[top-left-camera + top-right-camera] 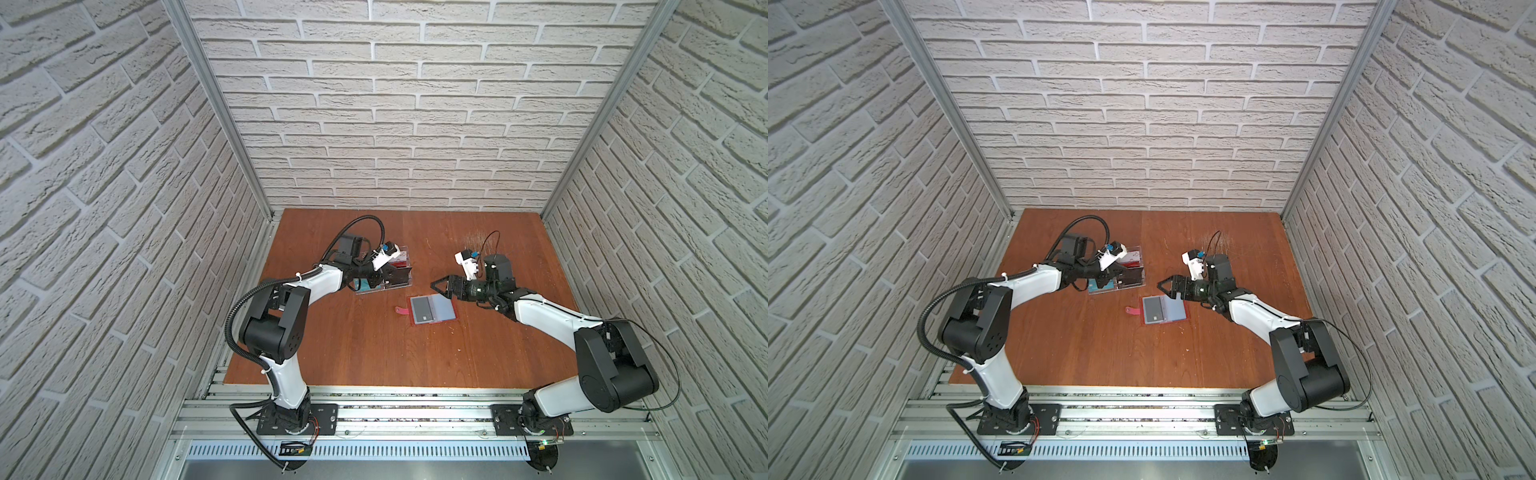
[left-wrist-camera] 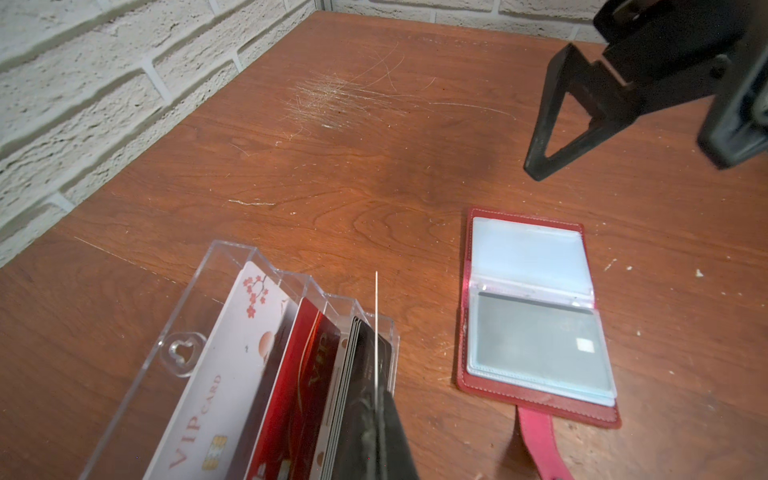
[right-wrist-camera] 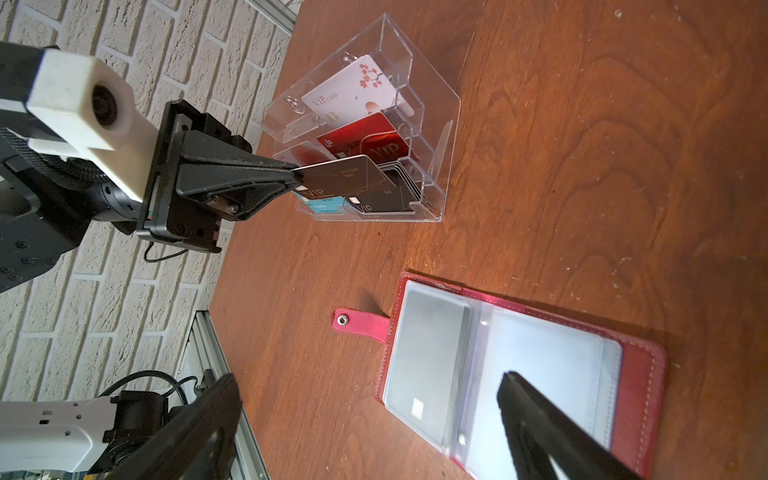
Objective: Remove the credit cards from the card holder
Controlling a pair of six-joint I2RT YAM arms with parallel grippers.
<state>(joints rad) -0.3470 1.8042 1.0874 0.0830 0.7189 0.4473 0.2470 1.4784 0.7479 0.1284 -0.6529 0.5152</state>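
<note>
While left hand [image 3: 296, 178] pinches card [image 3: 349, 178] edge, card holder [image 3: 636, 374] apart.

White-grey brick-pattern walls [image 1: 395, 104] close in three sides (back, left and right), joined at the back corners by aluminium posts [image 1: 216, 108]. The reddish-brown wooden tabletop [image 1: 374, 353] bears pale scratches [image 2: 332, 99] near the back wall. Along its near edge run aluminium rails [image 1: 395, 409] and a slotted metal grille [image 1: 395, 451]. The light is even — shadows fall soft.
</note>
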